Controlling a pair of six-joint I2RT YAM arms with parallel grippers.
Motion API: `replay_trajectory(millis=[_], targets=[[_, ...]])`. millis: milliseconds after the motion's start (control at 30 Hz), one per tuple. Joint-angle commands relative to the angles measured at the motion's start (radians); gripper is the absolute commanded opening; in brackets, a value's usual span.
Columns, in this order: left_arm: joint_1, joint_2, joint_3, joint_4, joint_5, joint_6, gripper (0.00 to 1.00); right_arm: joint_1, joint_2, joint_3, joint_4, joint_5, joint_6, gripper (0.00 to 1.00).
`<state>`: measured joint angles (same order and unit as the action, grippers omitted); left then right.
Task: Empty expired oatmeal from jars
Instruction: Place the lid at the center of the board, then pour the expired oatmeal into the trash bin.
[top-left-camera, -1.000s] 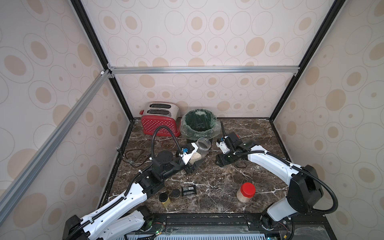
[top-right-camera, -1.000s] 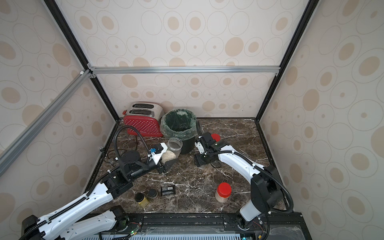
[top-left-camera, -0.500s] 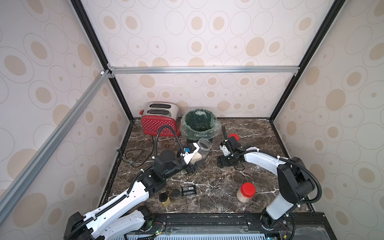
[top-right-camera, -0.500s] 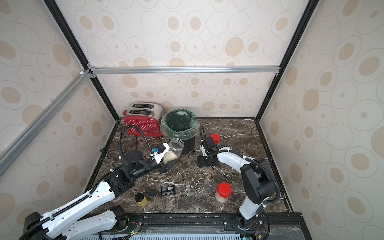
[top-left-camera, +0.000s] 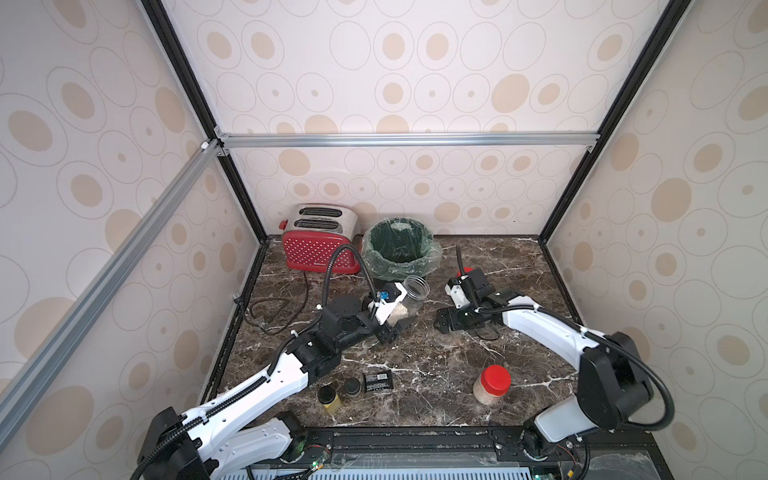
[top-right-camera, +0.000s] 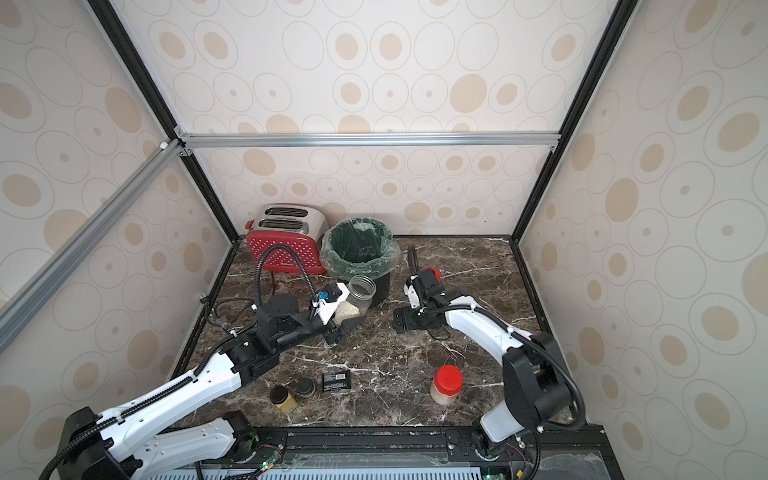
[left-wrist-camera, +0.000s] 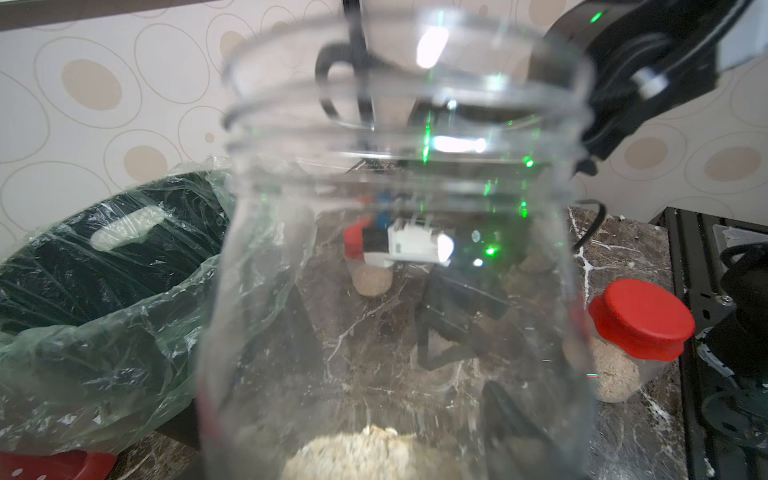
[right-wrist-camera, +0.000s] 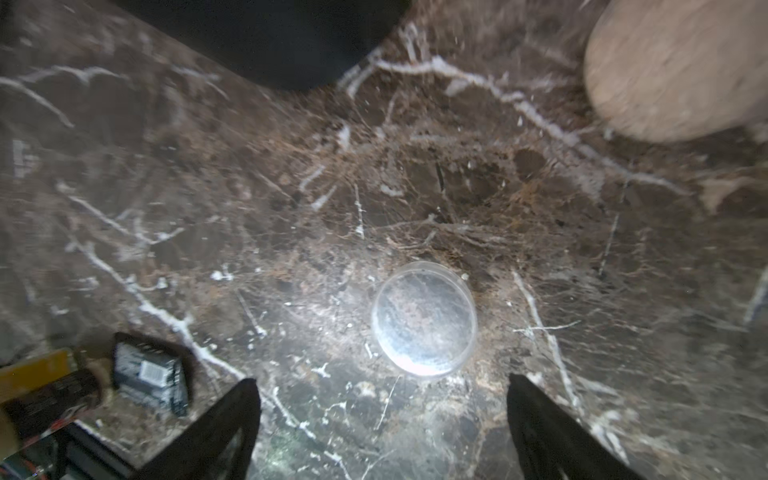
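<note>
My left gripper (top-left-camera: 392, 322) is shut on an open, lidless jar (top-left-camera: 409, 301) (top-right-camera: 355, 299), tilted with its mouth up and towards the bin (top-left-camera: 432, 253). Oatmeal (left-wrist-camera: 370, 453) lies in the jar's lower end. To its right my right gripper (top-left-camera: 442, 326) (right-wrist-camera: 381, 380) hangs open just above the table, nothing between its fingers. A clear round disc (right-wrist-camera: 424, 318), a lid by its look, lies flat on the marble just beyond the fingertips. A red-lidded jar (top-left-camera: 491, 384) of oatmeal stands front right. Another red lid (top-left-camera: 464, 272) peeks out behind the right wrist.
A red toaster (top-left-camera: 320, 245) stands back left beside the green-lined bin, its cord (top-left-camera: 266, 311) coiled by the left wall. Two black-lidded spice jars (top-left-camera: 328, 397) (top-left-camera: 352, 388) and a black packet (top-left-camera: 378, 380) sit near the front edge.
The right gripper's jaws have gone from partly open to wide open and it has dropped slightly towards the front. The left gripper keeps the jar in about the same place.
</note>
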<state>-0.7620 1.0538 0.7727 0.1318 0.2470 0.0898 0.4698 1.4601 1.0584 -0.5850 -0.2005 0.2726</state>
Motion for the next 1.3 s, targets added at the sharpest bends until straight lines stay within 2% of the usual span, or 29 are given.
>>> replay_trajectory(millis=[0, 167, 367, 533, 933, 1267], targets=[[0.002, 0.019, 0.072, 0.019, 0.019, 0.025, 0.65, -0.003, -0.113, 0.043, -0.093, -0.053, -0.03, 0.94], [0.002, 0.089, 0.155, 0.0, 0.055, 0.039, 0.65, -0.004, -0.26, 0.087, -0.156, -0.197, -0.065, 0.94], [0.002, 0.16, 0.245, -0.012, 0.11, 0.044, 0.66, -0.004, -0.43, 0.065, -0.06, -0.384, -0.101, 0.98], [0.003, 0.193, 0.294, -0.032, 0.151, 0.042, 0.66, -0.004, -0.451, 0.07, 0.069, -0.49, -0.089, 1.0], [0.002, 0.198, 0.32, -0.079, 0.19, 0.054, 0.67, 0.003, -0.336, 0.146, 0.328, -0.518, 0.047, 0.99], [0.003, 0.189, 0.324, -0.08, 0.197, 0.064, 0.67, 0.084, -0.245, 0.178, 0.346, -0.465, 0.032, 0.99]])
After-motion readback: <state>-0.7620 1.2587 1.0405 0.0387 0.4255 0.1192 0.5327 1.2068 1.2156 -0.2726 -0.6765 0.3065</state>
